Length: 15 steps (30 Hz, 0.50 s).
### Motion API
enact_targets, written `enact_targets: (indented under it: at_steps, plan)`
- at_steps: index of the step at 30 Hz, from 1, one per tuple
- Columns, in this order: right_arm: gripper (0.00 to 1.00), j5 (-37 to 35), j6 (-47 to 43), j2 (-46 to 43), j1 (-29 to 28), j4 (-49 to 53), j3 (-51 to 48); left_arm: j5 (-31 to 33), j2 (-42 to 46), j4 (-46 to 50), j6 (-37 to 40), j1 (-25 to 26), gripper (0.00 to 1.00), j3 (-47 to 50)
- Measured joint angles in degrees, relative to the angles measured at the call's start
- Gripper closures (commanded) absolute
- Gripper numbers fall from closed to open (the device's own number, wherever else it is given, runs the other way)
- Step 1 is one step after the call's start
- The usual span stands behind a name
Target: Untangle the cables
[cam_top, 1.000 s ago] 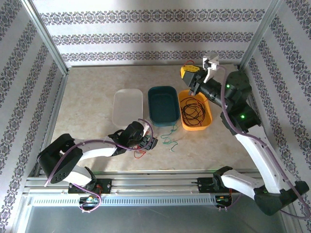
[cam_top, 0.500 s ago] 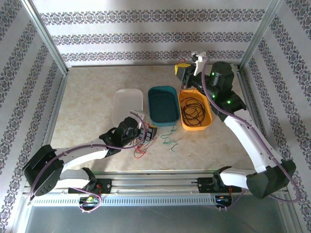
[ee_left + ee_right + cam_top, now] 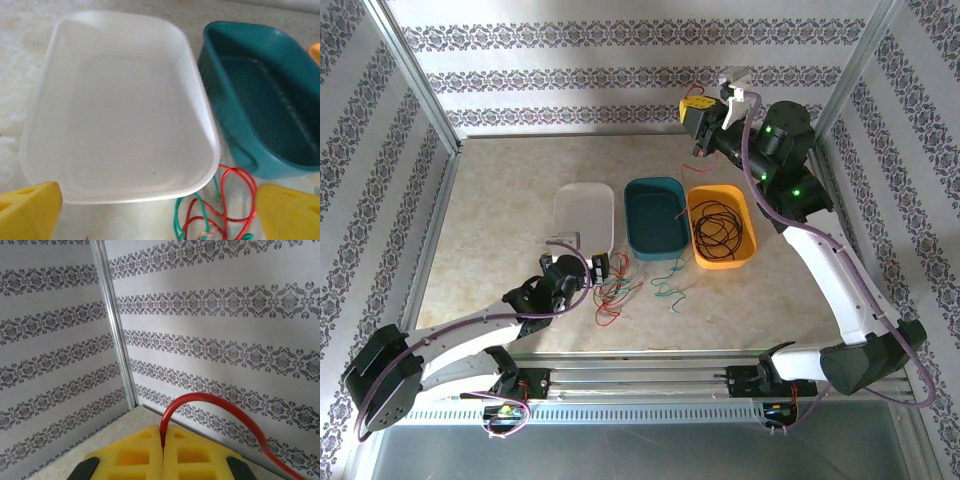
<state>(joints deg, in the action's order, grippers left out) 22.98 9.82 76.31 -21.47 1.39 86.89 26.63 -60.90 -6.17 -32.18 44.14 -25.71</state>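
Cables (image 3: 620,292) in red and green lie loose on the desk (image 3: 500,220), just in front of the gap between the white tray (image 3: 582,215) and the teal tray (image 3: 629,215). In the left wrist view the red and green loops (image 3: 220,210) cross over one another, so I judge that this clump is not yet sorted. More black coils (image 3: 718,228) rest inside the orange tray (image 3: 725,265). One red wire (image 3: 210,399) is pinched between the closed pads of the right tool (image 3: 162,447) and arcs up and off to the right.

Over the last second the left tool (image 3: 585,262) has pulled back from above the red and green strands. It now sits to their left, just short of the white tray's near edge. Its jaws are spread wide and hold nothing, and the strands show low between the pads, nearer the right one. The right tool (image 3: 703,118) was already high beyond the far end of the orange tray and has shifted a little toward the back wall, its clamp on the red wire unchanged.

That shift looks like an effort to draw the red wire clear of the black coils. Whether its free end has come clear is too fine to see. The left side seems to be lining up afresh, with the desk clump left to separate.
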Motion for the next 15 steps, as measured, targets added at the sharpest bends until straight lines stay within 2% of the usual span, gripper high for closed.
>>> enact_targets:
  at_steps: [5, 9, 15]
  plan:
    - [1.00, 0.7, 0.3, 2.6, 0.0, -0.5, -0.5, 0.2, -0.1, 0.8, -1.1, 0.0, 0.02, 0.5]
    - [1.00, 2.1, 2.1, 4.5, 0.0, -1.2, -4.8, 0.2, -0.5, 0.8, -1.2, 0.0, 0.02, 0.5]
    - [1.00, 9.9, 7.2, 11.5, 0.0, -1.1, -11.9, 0.2, -1.4, 0.8, -1.1, 0.0, 0.02, 0.5]
